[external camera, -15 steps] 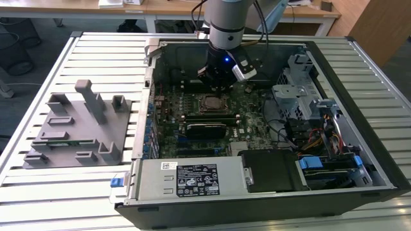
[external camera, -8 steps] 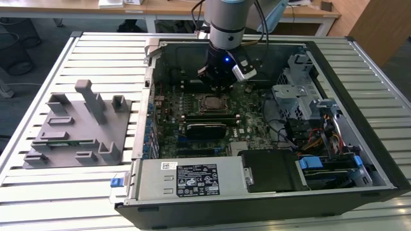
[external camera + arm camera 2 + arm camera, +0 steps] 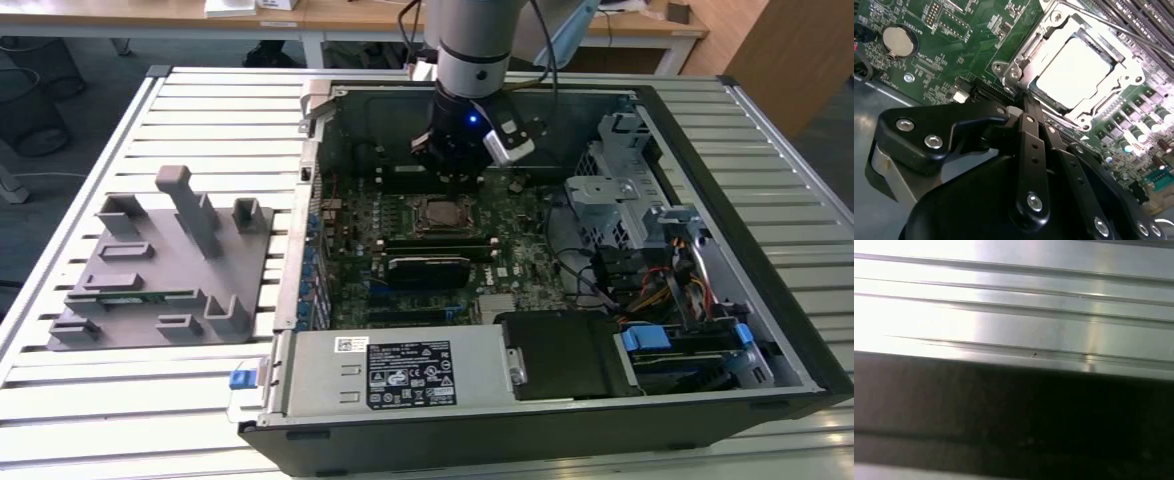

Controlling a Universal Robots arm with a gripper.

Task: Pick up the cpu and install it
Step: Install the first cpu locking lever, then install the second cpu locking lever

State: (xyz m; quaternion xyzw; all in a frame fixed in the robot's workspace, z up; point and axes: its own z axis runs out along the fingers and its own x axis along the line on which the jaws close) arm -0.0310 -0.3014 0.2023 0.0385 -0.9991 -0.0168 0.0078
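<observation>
One gripper, fingers closed on nothing, hangs just beside the cpu (seated flat in its socket).

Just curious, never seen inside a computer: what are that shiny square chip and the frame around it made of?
The cpu looks like a metal-capped chip: its flat top is smooth and glares bright under the light. The frame around it seems to be bare stamped steel, silvery with screws at the corners. The board looks like green lacquered laminate.

Jaws' tips hidden behind linkage
</observation>
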